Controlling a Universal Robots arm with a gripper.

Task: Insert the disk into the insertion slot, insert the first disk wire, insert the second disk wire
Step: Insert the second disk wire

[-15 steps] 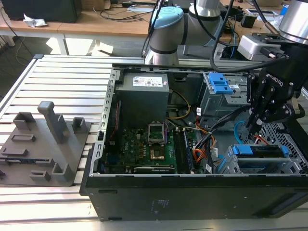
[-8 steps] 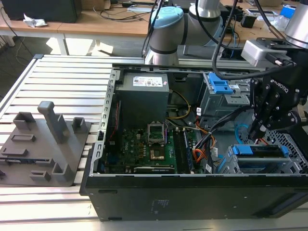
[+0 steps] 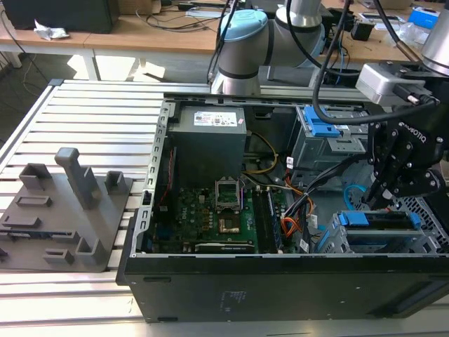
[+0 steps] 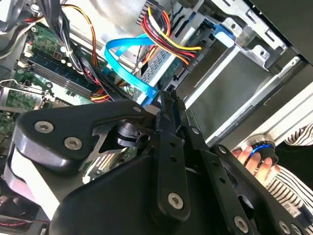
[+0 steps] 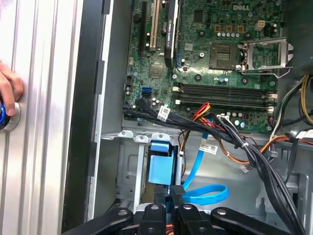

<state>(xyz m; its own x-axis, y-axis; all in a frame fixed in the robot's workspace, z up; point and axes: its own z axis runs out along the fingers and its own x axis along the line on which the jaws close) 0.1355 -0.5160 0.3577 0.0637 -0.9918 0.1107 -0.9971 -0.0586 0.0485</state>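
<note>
Exterior view: hand clenched, just above disk seated in insertion slot.

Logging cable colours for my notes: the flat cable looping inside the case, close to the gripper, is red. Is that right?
Not red. The flat cable is blue, as the first wrist view shows. The rest holds: it loops inside the case, close to the gripper.

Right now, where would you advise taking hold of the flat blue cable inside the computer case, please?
I'd take the straight stretch of the flat blue cable near the gripper, pinching its two broad faces: it is a thin ribbon, so its edges offer little. Come through the computer case's open side, since the black wire bundle crowds it toward the motherboard.
</note>
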